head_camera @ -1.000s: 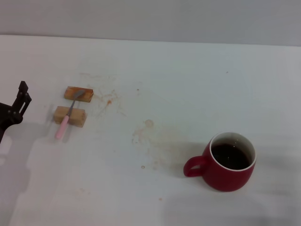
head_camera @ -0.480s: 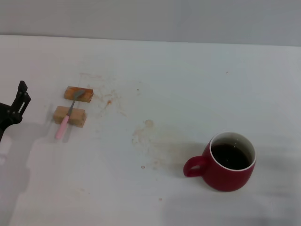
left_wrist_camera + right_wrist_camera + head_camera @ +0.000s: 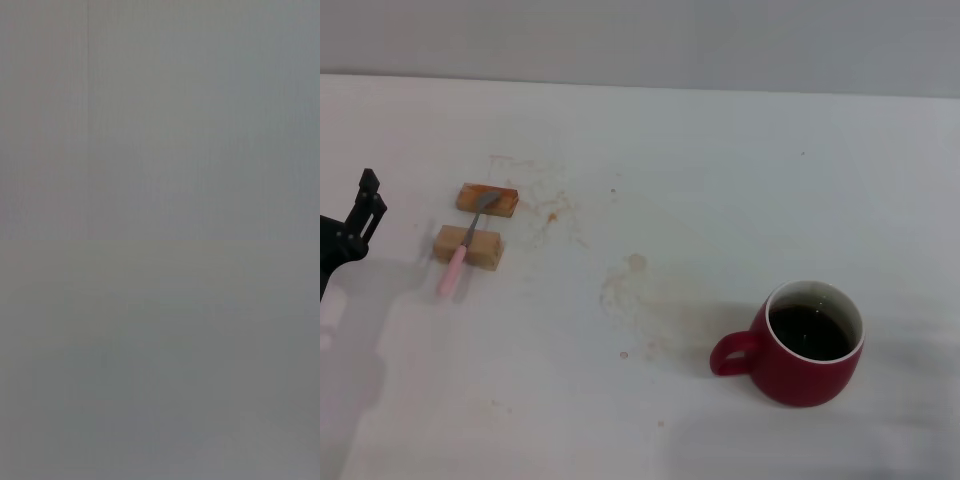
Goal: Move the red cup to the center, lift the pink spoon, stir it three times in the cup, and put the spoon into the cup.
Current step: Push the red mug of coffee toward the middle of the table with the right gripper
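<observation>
The red cup (image 3: 807, 343) stands at the front right of the white table, its handle pointing left and dark liquid inside. The pink spoon (image 3: 462, 250) lies at the left, resting across two tan wooden blocks, pink handle toward the front, metal bowl on the far block. My left gripper (image 3: 362, 212) sits at the far left edge of the head view, left of the spoon and apart from it, holding nothing. My right gripper is out of view. Both wrist views show only plain grey.
Two tan wooden blocks (image 3: 468, 246) (image 3: 487, 198) support the spoon. Brownish stains (image 3: 636, 263) mark the white table (image 3: 720, 180) around its middle. A grey wall runs along the table's far edge.
The left gripper has stayed in place at the picture's edge. Cup and spoon have not moved.
</observation>
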Tool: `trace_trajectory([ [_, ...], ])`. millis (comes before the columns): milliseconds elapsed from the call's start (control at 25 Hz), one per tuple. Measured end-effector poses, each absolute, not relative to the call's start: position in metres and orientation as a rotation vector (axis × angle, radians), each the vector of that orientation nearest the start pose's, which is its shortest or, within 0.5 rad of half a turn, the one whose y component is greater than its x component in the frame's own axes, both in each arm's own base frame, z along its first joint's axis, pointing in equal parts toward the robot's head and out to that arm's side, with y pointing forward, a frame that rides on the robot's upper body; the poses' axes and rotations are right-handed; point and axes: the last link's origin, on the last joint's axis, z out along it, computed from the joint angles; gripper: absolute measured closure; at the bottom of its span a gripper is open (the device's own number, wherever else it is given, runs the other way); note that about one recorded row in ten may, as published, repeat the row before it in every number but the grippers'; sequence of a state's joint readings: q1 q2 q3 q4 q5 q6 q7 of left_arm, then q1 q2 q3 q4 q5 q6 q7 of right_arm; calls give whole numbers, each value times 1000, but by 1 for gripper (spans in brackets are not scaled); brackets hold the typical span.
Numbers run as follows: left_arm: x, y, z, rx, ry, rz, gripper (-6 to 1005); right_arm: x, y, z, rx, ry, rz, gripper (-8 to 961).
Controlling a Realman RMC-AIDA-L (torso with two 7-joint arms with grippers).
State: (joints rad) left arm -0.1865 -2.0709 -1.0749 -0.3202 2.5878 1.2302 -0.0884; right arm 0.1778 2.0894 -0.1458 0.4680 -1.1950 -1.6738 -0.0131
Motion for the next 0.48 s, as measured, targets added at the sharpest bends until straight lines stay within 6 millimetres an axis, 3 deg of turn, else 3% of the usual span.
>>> trace_trajectory([
  [480, -350, 273, -7, -1542, -511, -677, 183, 331, 172, -48, -1302, 708, 769, 952],
])
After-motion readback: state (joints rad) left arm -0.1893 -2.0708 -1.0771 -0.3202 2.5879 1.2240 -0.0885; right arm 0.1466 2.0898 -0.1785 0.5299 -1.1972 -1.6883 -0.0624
